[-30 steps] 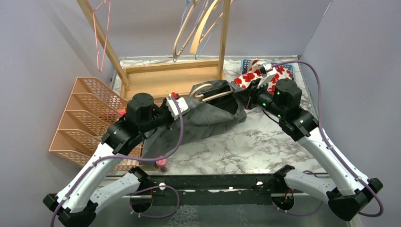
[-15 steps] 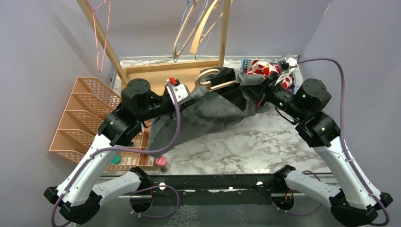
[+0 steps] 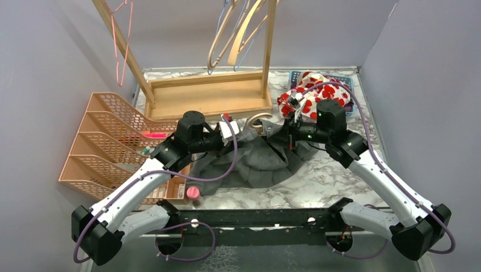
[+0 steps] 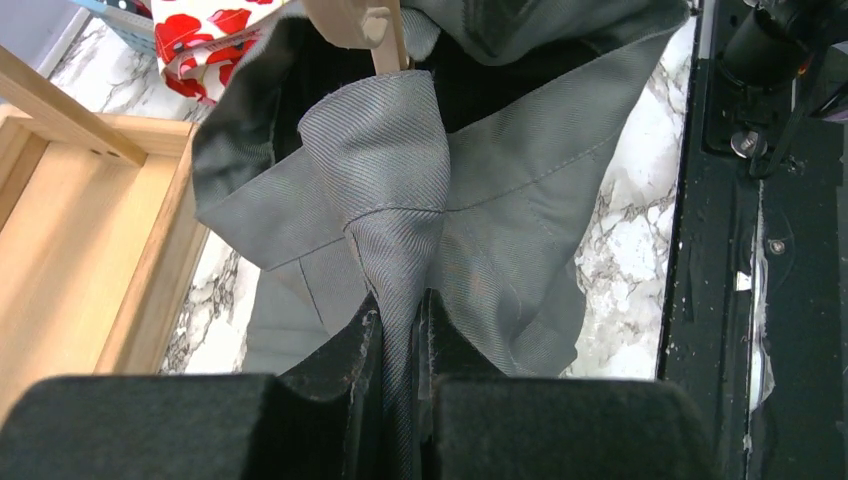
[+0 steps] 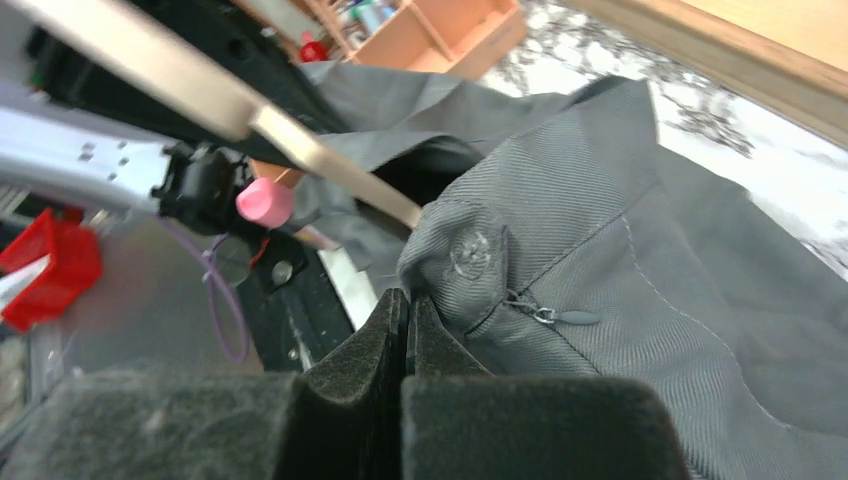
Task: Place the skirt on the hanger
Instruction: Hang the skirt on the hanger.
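Observation:
The grey skirt (image 3: pixel 255 164) lies bunched on the marble table between my two arms. A wooden hanger (image 3: pixel 262 120) rests at its upper edge, one arm running into the waist opening (image 5: pixel 300 150). My left gripper (image 3: pixel 241 135) is shut on a twisted fold of the skirt (image 4: pixel 400 170), the cloth squeezed between the pads (image 4: pixel 400 315); the hanger's end (image 4: pixel 355 20) shows just beyond. My right gripper (image 3: pixel 288 133) is shut, its tips (image 5: pixel 405 300) pinching the waistband corner of the skirt (image 5: pixel 620 300) beside the button and zip pull.
A wooden rack (image 3: pixel 207 96) stands at the back with several hangers (image 3: pixel 232 34) on it. An orange mesh organiser (image 3: pixel 108 141) sits at the left. A red-and-white floral cloth (image 3: pixel 317 93) lies at the back right. A pink-capped bottle (image 3: pixel 194 194) stands by the black front rail (image 3: pixel 255 218).
Both arms have dropped and drawn in toward the middle. The skirt, held stretched up toward the back right half a second ago, now sags lower and bunched, with the hanger carried along.

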### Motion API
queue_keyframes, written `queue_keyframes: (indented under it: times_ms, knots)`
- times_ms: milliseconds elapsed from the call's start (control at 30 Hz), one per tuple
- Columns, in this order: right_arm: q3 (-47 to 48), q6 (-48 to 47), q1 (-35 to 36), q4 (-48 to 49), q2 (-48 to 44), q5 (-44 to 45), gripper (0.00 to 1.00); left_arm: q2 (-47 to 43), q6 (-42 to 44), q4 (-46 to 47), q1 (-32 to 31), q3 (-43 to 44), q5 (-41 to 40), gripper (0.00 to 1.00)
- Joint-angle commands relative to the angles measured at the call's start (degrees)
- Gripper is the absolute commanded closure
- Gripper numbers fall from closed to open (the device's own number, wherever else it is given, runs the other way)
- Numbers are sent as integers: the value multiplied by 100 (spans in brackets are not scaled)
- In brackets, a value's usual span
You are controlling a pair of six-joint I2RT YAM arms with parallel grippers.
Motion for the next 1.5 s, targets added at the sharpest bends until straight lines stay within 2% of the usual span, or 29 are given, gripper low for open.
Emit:
queue_keyframes:
  times_ms: [0, 33, 100, 133, 200, 267, 467, 600, 833, 1000, 1167, 1267, 1467]
  knots:
    - [21, -347, 14, 540, -225, -1414, 99, -320, 31, 1026, 17, -42, 392, 100]
    - [39, -379, 14, 599, -274, -1453, 95, -339, 67, 983, 17, -48, 411, 100]
    - [141, -504, 14, 596, -349, -1390, 73, -384, 164, 842, 17, -41, 435, 100]
    - [201, -590, 14, 567, -381, -1305, 65, -407, 230, 758, 17, -35, 436, 100]
    - [299, -827, 12, 481, -444, -1060, 54, -489, 341, 640, 17, -22, 454, 100]
    - [369, -1075, 14, 418, -517, -800, 50, -567, 497, 482, 17, 7, 496, 100]
    - [420, -1588, 14, 592, -675, 18, 45, -762, 791, 62, 17, 176, 509, 100]
    - [616, -1801, 14, 277, -512, 579, 38, -792, 863, -137, 17, 479, 512, 100]
    - [666, -1691, 14, -425, -633, 908, 37, -869, 925, -317, 17, 734, 513, 100]
    - [726, -1331, 13, -732, -827, 1925, 57, -996, 1012, -471, 17, 804, 356, 100]
    - [895, -1299, 13, -1020, -797, 2571, 68, -1110, 1033, -544, 17, 834, 388, 100]
    - [1038, -1399, 14, -923, -839, 1881, 66, -1111, 1024, -546, 17, 795, 454, 100]
    - [1261, -1851, 14, -287, -838, -229, 46, -954, 995, -533, 17, 753, 525, 100]
